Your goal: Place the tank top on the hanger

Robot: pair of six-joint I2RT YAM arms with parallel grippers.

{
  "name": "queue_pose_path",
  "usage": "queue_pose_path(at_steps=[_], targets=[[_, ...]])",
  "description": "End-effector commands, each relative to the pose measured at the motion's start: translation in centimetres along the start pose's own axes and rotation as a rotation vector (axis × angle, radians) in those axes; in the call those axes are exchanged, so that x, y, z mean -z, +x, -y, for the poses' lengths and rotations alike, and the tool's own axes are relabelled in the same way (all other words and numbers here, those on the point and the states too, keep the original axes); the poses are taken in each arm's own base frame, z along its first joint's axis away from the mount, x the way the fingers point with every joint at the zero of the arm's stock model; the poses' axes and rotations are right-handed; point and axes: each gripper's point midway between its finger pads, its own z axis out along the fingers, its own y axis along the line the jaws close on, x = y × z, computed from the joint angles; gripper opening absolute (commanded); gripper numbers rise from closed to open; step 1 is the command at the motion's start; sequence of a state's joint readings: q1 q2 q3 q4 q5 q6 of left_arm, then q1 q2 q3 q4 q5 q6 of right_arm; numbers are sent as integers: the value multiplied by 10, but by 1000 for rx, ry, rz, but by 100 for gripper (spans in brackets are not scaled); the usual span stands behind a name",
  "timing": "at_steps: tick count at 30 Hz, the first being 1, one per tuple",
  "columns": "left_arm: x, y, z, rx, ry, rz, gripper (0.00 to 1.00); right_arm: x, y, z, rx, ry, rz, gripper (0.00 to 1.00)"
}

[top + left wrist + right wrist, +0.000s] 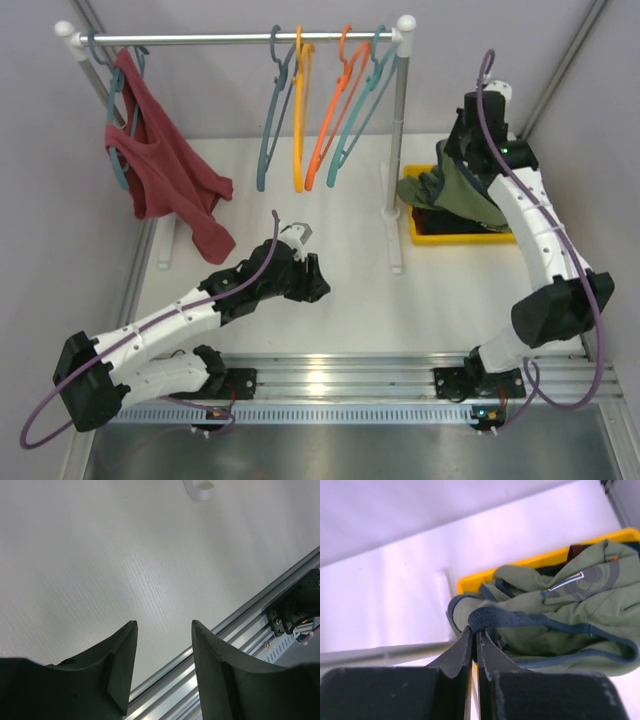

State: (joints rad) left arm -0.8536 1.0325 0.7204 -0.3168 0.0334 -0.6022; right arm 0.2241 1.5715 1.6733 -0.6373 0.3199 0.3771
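Right claw (475,632) clenched on the dark trim of the tank top (560,615), which hangs bunched over the yellow bin (520,565) at far right. Its print is half folded away and the bin contents are mostly covered. Left claw (164,624) released, over the table (125,555) near centre. Hanger (268,140) on the far rail (230,38); similar ones beside it, hard to tell apart.

White table (400,310) w/ yellow bin (460,238) on rt side, rack feet (395,262) alongside

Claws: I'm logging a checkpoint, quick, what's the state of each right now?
Left claw: open, empty, above the table.
Right claw: shut on the tank top, gripping its dark trim above the yellow bin.
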Motion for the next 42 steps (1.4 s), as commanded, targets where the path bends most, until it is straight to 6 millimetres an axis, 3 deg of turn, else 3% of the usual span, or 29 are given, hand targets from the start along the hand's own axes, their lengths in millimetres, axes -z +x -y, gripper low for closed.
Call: queue_pose_path(at_steps=[1,7,12,14,17,22,24,26,27,29,30,32,34,35,37,38,42], targets=[[6,-22,18,-17,57,63,52,67,-64,-3,-37,-79,156,0],[11,-25,21,-16,73,82,52,154,-121,-5,-75,-196,310,0],[16,-33,29,-19,103,112,52,243,-163,-10,-105,-361,478,0],[18,-42,36,-18,131,142,53,278,-174,-13,-112,-438,530,0],[22,-59,54,-13,200,197,54,312,-173,-17,-112,-530,550,0],[30,-92,86,23,339,318,57,332,-146,-18,-125,-618,507,0],[32,-105,100,69,422,382,60,329,-125,-15,-126,-628,470,0],[24,-100,108,102,483,378,61,326,-107,-12,-124,-629,433,0],[31,-109,122,129,557,424,61,325,-102,-10,-120,-624,422,0],[16,-100,124,156,580,408,64,322,-92,-6,-111,-610,399,0],[19,-101,137,170,637,428,71,322,-90,-6,-109,-608,394,0],[5,-91,143,177,650,413,72,319,-85,-6,-100,-608,375,0],[6,-83,163,179,714,409,72,316,-81,-5,-92,-598,361,0],[-6,-75,164,189,709,387,72,315,-80,-5,-86,-597,357,0],[1,-71,181,219,786,396,72,314,-78,-4,-79,-589,350,0],[-6,-64,181,232,787,384,72,313,-77,-4,-79,-587,348,0],[-6,-58,192,278,848,388,77,311,-77,-5,-75,-592,342,0]])
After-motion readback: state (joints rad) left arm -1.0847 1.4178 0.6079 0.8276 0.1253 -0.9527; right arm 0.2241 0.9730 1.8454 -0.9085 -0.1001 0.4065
